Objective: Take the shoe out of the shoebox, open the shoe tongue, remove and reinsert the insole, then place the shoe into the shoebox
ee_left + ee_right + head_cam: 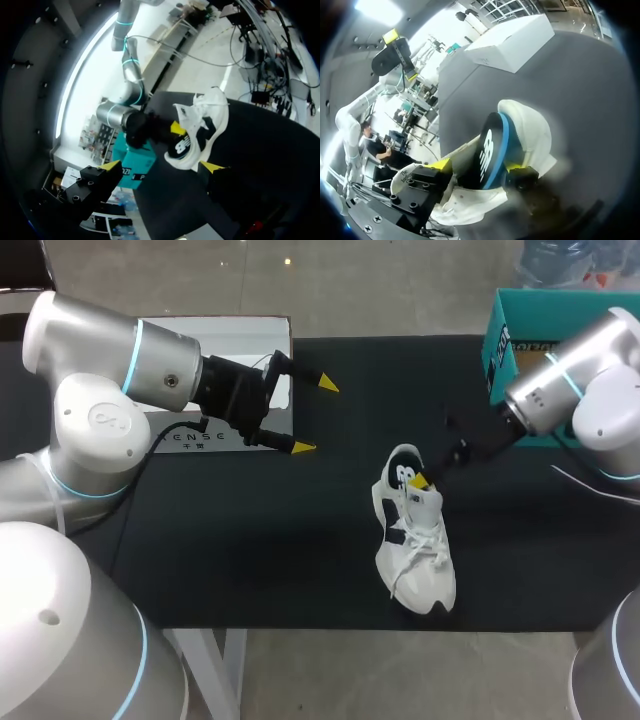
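While the shoe (418, 550) lies on its sole on the dark surface (250, 540), well apart from the teal shoebox (505, 330) at the far right corner, the work sits at the insole step. My right tool (425, 478) reaches into the shoe's mouth at the heel. Its own wrist view shows the insole (490, 147) inside the heel, black face and blue edge exposed. The right tool's fingers (441, 164) stand narrow on either side of it and appear to pinch it. From this moment alone I cannot tell whether the insole is on its way out or on its way back in. Since little or none of it stands above the collar, I judge the step to be either just begun or nearly done.

My left tool (315, 415) hangs above the surface beside a white box (225, 340), spread wide and holding nothing. It points toward the shoe from a distance.

If the insole is being withdrawn, the next move calls for a steady lift along the shoe's length so the toe end slides free without dragging the shoe. If it is going back, it needs a push down and forward until the heel end seats flat. Either way the light shoe may tip or slide. The idle left tool could steady its toe, and the loose laces could snag.
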### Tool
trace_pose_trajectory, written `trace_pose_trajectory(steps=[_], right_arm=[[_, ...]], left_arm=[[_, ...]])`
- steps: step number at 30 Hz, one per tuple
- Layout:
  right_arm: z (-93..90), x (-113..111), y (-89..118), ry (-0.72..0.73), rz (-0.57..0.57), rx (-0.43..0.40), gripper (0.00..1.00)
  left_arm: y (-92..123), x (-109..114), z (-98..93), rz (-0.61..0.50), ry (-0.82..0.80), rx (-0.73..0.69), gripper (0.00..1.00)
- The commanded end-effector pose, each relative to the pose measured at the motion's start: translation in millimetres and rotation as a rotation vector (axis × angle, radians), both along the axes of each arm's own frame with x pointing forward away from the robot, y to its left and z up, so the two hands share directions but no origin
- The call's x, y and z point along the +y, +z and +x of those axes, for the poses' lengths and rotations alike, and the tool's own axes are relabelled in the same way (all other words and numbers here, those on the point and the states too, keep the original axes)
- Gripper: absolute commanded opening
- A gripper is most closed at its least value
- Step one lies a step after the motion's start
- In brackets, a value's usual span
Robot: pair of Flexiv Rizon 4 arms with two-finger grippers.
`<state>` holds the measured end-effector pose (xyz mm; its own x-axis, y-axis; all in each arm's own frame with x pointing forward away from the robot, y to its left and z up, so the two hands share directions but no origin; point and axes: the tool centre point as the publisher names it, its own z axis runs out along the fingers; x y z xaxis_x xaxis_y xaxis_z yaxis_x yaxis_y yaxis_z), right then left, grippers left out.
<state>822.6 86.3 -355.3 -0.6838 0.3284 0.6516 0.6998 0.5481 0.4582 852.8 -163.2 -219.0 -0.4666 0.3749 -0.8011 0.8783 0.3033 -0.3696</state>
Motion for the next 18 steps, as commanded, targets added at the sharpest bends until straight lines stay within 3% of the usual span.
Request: trace_pose_trajectory(steps=[1, 18], right_arm=[[6.5, -1.4, 3.1, 0.005, -0.008, -0.008, 1.0], [24.7, 8.5, 9.6, 0.025, -0.012, -0.042, 1.0]], left_arm=[[0.3, 0.4, -0.3, 0.002, -0.001, 0.0, 1.0], [0.3, 0.4, -0.3, 0.002, -0.001, 0.0, 1.0]])
